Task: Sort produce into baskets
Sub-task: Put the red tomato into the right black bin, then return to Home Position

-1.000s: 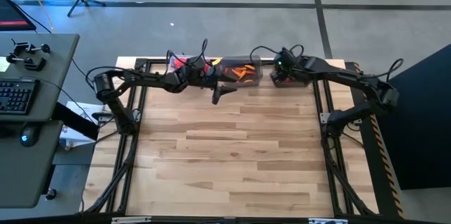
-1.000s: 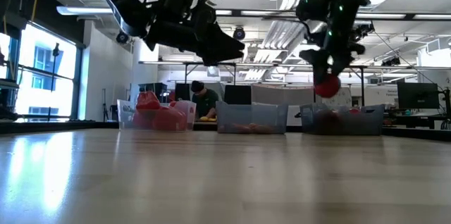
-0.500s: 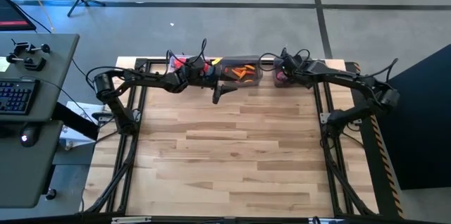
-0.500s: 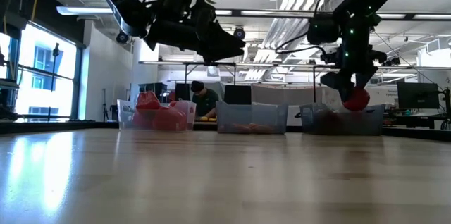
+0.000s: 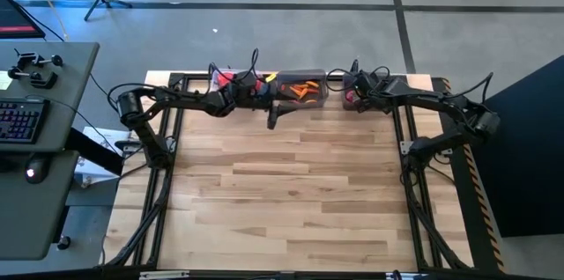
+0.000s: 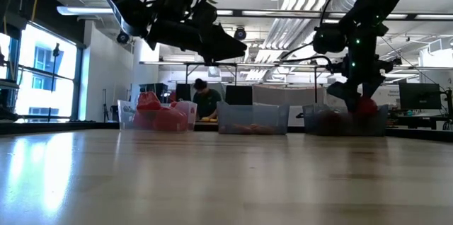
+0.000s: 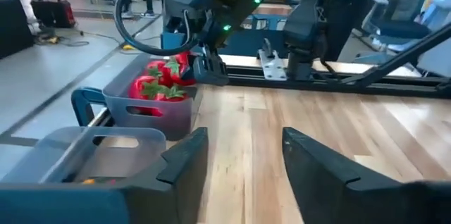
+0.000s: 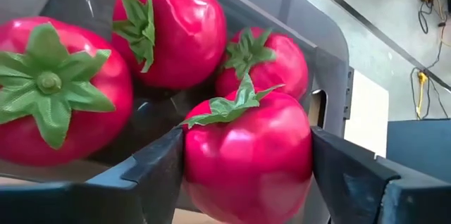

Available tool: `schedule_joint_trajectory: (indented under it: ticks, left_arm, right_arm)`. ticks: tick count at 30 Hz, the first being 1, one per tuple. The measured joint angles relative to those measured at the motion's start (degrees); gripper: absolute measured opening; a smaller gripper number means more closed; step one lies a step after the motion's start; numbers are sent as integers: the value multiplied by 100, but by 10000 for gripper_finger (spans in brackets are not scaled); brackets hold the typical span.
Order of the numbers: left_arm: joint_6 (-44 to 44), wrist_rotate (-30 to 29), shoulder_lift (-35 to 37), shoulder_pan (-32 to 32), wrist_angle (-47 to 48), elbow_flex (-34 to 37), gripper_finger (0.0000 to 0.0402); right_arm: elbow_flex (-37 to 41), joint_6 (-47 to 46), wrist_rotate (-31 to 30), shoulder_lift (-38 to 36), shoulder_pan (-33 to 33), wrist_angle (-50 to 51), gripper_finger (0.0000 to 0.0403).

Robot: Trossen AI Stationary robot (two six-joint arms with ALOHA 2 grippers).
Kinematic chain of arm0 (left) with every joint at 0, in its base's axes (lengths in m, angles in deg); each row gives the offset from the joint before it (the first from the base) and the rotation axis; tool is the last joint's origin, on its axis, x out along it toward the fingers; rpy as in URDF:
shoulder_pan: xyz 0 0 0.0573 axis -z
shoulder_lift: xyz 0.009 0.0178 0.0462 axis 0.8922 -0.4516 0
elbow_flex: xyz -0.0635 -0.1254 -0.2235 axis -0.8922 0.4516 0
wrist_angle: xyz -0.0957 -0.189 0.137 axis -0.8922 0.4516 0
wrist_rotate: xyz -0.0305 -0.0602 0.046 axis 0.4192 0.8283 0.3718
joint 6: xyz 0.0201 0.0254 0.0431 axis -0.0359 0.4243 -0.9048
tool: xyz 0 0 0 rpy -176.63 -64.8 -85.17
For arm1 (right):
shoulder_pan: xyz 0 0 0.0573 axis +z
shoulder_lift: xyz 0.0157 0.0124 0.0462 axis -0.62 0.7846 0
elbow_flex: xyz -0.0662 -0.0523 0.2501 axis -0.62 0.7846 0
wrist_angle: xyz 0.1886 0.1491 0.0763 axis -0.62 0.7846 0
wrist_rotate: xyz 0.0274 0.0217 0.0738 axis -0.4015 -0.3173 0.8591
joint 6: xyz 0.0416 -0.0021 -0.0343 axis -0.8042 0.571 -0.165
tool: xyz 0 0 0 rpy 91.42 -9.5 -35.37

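Three baskets stand in a row at the table's far edge. The left one holds red peppers. The clear middle one holds orange carrot pieces. The dark grey right one holds three tomatoes. My right gripper is opening around another red tomato at that basket's rim. My left gripper is open and empty, above the table in front of the middle basket. My right gripper has the tomato between its two opening fingers. The fingers come from above, pointing down into the right basket. The tomato's green top faces up toward the wrist. I cannot tell whether the tomato rests on the tomatoes below.
Bare wooden tabletop lies in front of the baskets, with dark frame rails along its left and right sides. A desk with a keyboard stands left of the table. A person sits in the room behind.
My right gripper has gone down and toward the table's right edge with the tomato, from above the right basket to its rim. The tomato is still between its opening fingers. My left gripper has kept still and open.
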State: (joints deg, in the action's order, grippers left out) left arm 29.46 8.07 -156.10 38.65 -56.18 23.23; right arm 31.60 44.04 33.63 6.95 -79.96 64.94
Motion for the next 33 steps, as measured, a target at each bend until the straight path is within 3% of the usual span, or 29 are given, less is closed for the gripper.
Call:
schedule_joint_trajectory:
  ticks: [5, 9, 14, 18, 23, 29, 33]
  left_arm:
    - [-156, -36, 0, 19, -138, 15, 108]
    - [-53, -36, 4, 14, -1038, 430, 58]
    - [262, -45, 4, -33, -1722, 842, 31]
    - [285, -33, 2, -56, -1607, 844, 42]
    - [285, 33, 2, -56, -1572, 844, 86]
    - [285, 42, 2, -65, -1543, 844, 141]
    - [288, 44, 2, -122, -1538, 844, 149]
  right_arm:
    - [-24, 82, -83, 0, 9, -14, 278]
    - [-24, 266, -140, 0, 55, -9, 279]
    - [-26, 452, 187, 0, 55, 36, 283]
    - [-26, 496, 213, 0, 55, 79, 299]
    - [-26, 674, 10, 0, 101, 142, 312]
    - [-273, 1067, 2, 0, 321, 356, 312]
    - [-601, 1089, 55, 0, 438, 587, 298]
